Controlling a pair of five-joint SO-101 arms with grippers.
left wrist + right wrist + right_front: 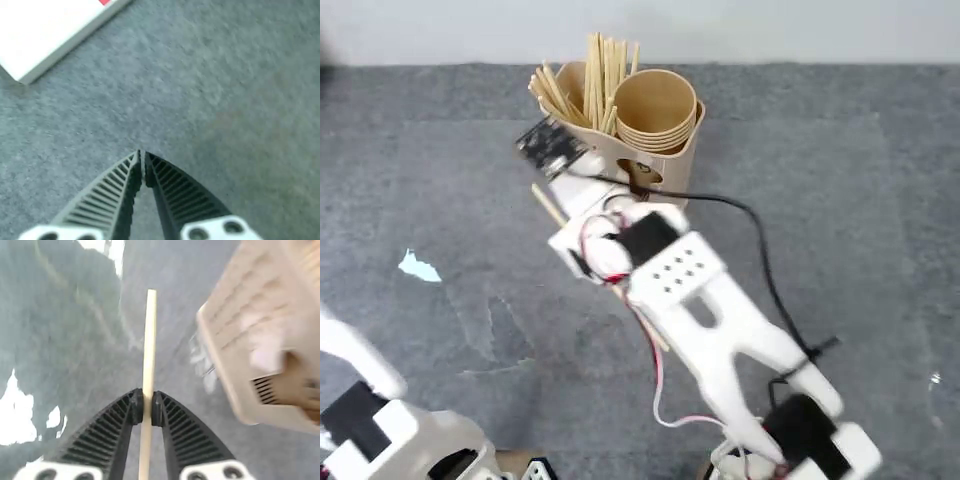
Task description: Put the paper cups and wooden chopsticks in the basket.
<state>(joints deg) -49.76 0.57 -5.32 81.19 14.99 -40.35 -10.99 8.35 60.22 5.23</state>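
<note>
High camera, fixed overhead, looks steeply down on the grey table [860, 200], with the arm bases at the near edge and the basket [670, 178] at the far side. The left wrist camera sits just behind the left gripper [142, 161], peering along it at table close below. The right wrist camera rides behind the right gripper [144, 404] (very near too), sharing the basket and the gripped chopstick [148, 340] with the high view.

This is looking like a robotics lab bench: a white robot arm [720, 330] is stretching across the centre, its bare wires [658, 385] hanging loose; a second arm [380, 420] is sitting lower left; a grey felt mat [880, 200] is covering the table, a black cable [767, 262] trailing over it.
</note>
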